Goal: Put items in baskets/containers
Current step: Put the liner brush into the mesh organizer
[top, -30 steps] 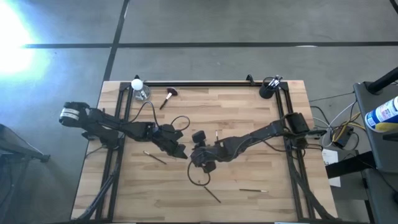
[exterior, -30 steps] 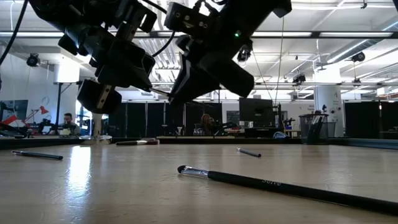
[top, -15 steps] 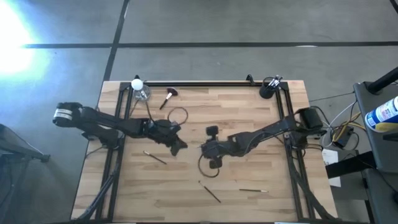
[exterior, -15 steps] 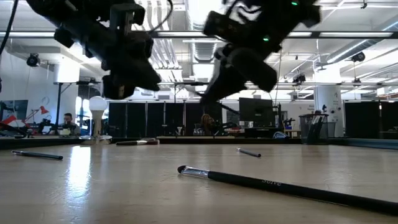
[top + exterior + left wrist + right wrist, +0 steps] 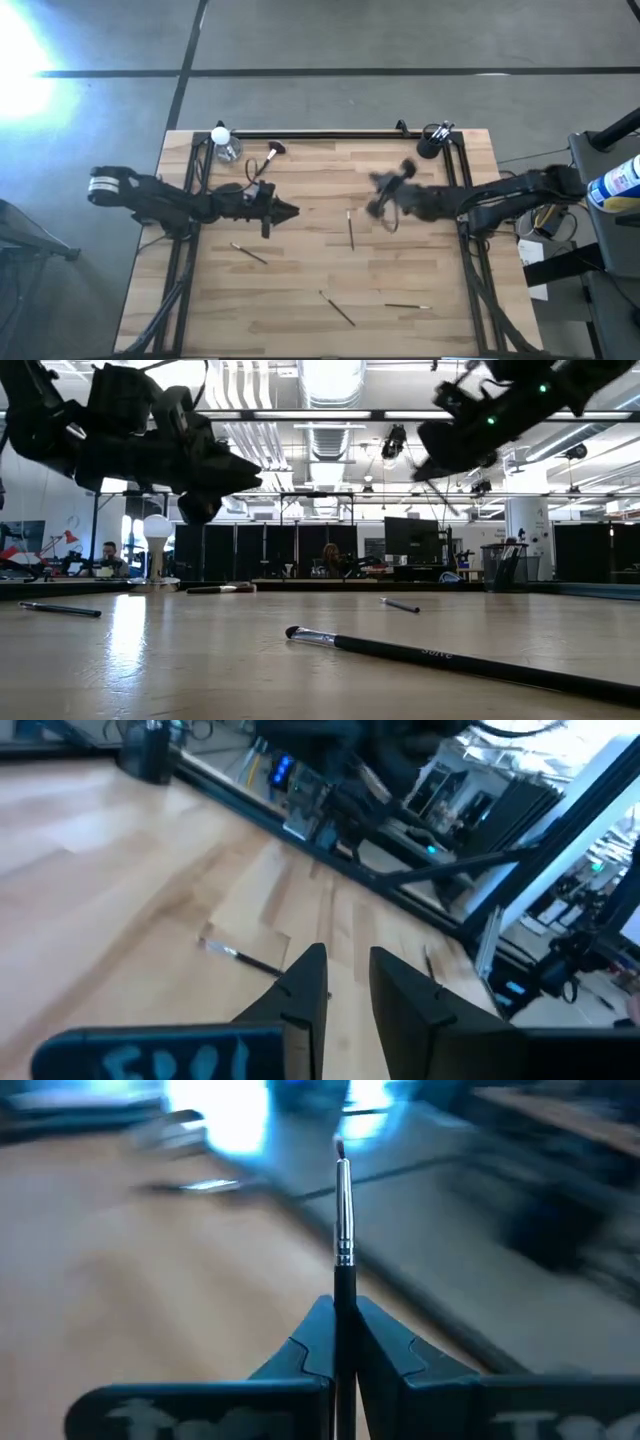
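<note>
Brushes are already stood in the black cup (image 5: 428, 146); one thin brush (image 5: 342, 1230) is clamped by the right gripper (image 5: 343, 1342); five are left on the table (image 5: 300, 320), and the left gripper (image 5: 345, 982) is parted, empty.

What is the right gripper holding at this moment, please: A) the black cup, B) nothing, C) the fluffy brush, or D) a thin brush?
D: in the right wrist view the right gripper is shut on a thin brush that stands up between its fingers.
</note>
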Available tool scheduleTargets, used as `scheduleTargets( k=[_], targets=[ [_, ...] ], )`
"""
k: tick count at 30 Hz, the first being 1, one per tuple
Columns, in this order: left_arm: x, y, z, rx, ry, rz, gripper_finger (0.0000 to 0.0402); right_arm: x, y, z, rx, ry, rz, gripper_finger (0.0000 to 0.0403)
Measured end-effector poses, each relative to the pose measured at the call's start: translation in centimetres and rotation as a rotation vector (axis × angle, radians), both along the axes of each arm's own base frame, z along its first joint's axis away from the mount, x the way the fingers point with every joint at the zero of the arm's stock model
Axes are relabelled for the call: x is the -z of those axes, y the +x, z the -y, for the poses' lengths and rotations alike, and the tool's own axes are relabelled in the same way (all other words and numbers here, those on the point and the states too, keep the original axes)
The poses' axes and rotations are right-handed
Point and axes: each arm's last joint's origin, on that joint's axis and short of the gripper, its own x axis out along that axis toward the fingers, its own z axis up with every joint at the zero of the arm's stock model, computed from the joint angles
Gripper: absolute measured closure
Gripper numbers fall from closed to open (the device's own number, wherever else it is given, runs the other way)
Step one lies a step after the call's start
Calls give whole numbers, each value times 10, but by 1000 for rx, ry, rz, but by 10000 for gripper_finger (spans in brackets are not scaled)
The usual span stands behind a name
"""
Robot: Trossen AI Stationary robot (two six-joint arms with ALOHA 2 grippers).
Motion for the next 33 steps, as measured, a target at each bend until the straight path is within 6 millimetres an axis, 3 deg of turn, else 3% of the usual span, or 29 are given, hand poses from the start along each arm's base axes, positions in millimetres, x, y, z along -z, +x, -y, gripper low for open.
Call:
scheduleTargets(
  k=[8,15,25,33],
  targets=[
    [4,-2,-2,-7,79,2,331,-2,-63,60,491,-123,199,389],
    [4,-2,-2,-6,105,-1,331,3,-94,109,694,-232,308,389],
    [5,-3,-2,-8,119,-6,331,26,-98,169,829,-199,299,389],
    [9,-5,-2,-7,115,-25,331,54,-89,193,914,-165,181,389]
  ],
)
